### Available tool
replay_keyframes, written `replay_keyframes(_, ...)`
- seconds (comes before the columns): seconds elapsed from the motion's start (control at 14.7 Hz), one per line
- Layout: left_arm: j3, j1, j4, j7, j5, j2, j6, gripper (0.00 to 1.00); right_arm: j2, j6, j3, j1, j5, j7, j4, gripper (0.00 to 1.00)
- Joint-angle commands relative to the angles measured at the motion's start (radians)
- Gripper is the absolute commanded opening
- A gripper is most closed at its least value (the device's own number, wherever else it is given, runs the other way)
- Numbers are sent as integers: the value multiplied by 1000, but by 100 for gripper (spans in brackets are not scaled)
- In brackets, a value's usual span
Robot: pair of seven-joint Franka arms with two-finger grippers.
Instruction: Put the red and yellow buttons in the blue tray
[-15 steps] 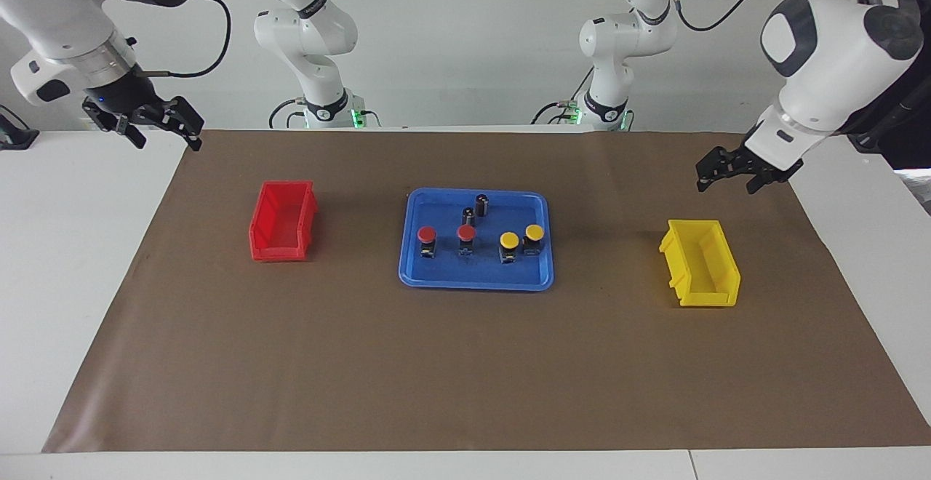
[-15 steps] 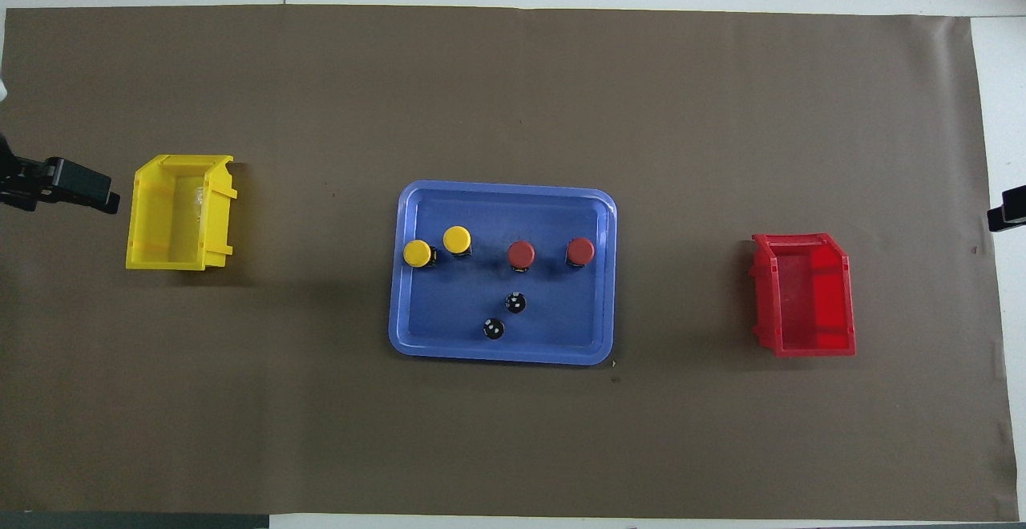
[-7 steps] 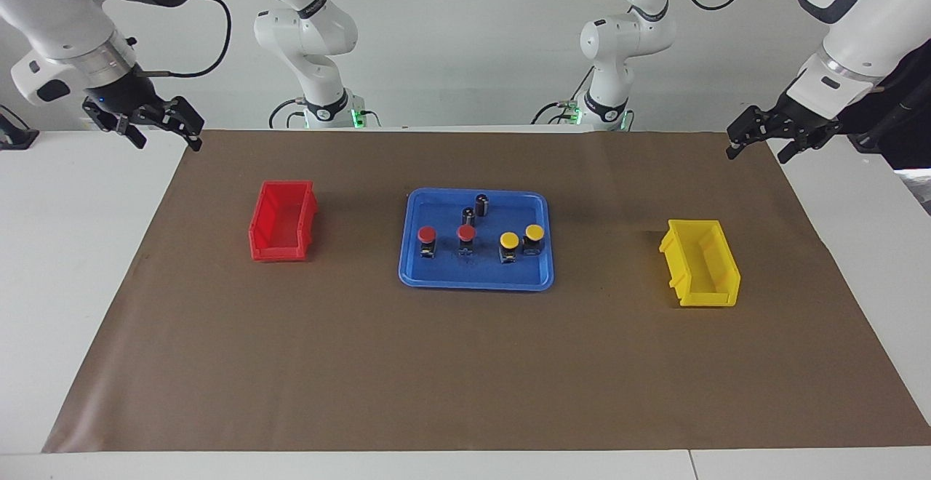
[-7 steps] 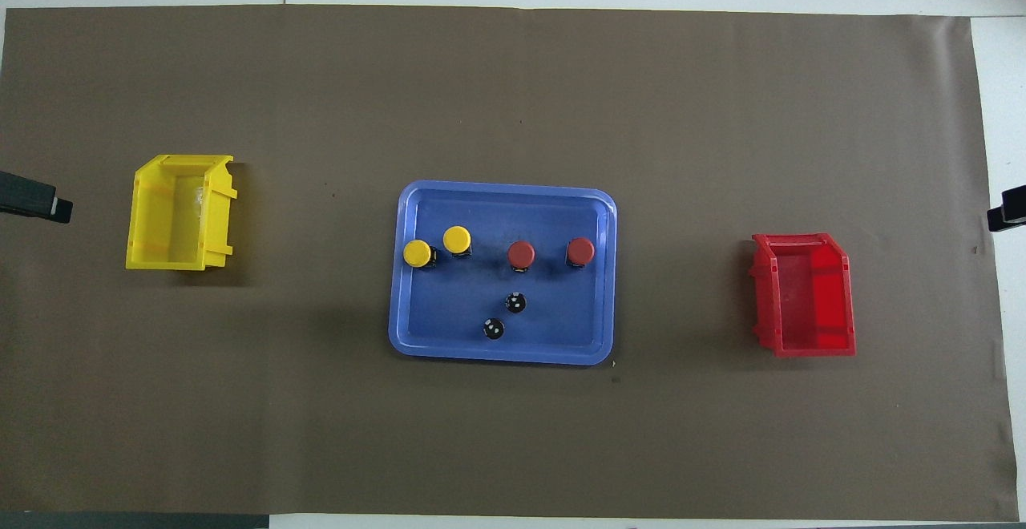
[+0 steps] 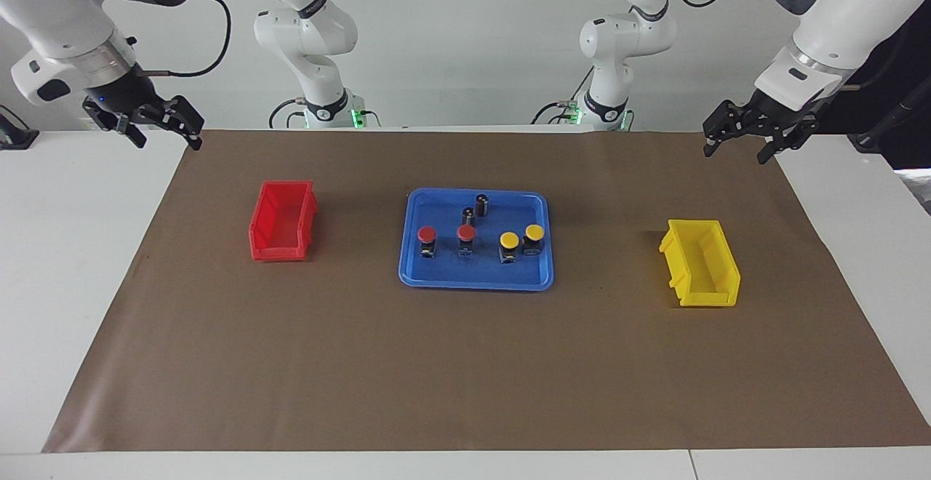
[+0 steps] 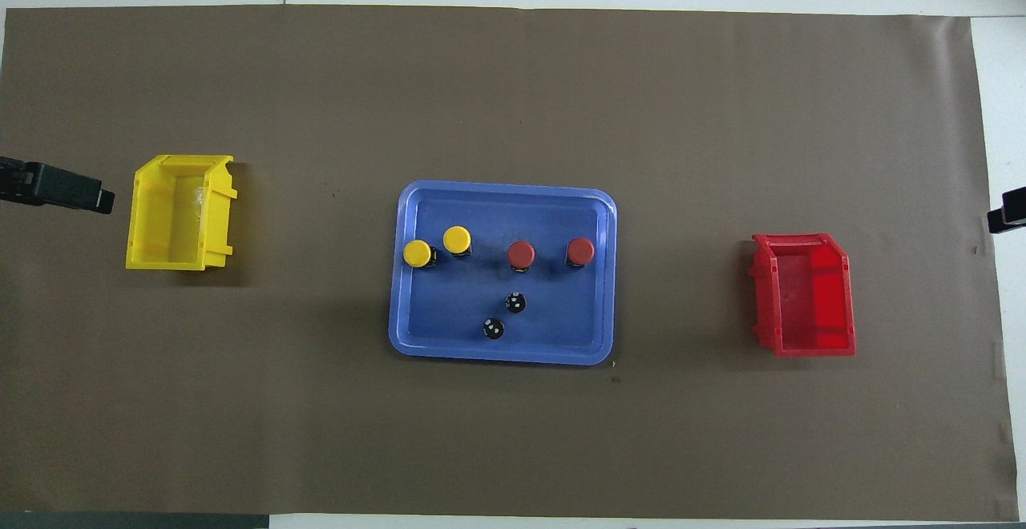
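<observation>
The blue tray (image 5: pixel 473 285) lies mid-mat, also seen from overhead as the blue tray (image 6: pixel 501 357). Inside it stand two red buttons (image 5: pixel 427 235) (image 5: pixel 466 233) and two yellow buttons (image 5: pixel 510 240) (image 5: pixel 534 233) in a row; from overhead the yellow buttons (image 6: pixel 417 253) (image 6: pixel 457 240) and the red buttons (image 6: pixel 521 254) (image 6: pixel 580 251) stand upright. My left gripper (image 5: pixel 734 154) hangs open and empty over the mat's corner at its own end. Over the other corner, my right gripper (image 5: pixel 167 142) waits, open and empty.
Two dark capless cylinders (image 5: pixel 482 204) (image 5: pixel 468 215) stand in the tray, nearer to the robots than the buttons. A red bin (image 5: pixel 282 220) sits toward the right arm's end, a yellow bin (image 5: pixel 700 262) toward the left arm's end. A brown mat (image 5: pixel 465 378) covers the table.
My left gripper rose from beside the yellow bin, drew back toward its own end, then shifted slightly toward the table's middle. The right arm and the tray's contents stayed still.
</observation>
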State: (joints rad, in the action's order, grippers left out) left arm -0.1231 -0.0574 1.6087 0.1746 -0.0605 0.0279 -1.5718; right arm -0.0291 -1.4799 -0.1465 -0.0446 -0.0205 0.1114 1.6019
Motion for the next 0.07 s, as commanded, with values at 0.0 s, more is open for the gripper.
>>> replay_keyframes(0.0, 8, 27, -105, -20, -10, -86, 64, 100, -11, 18, -1, -1, -1, 16, 3, 100)
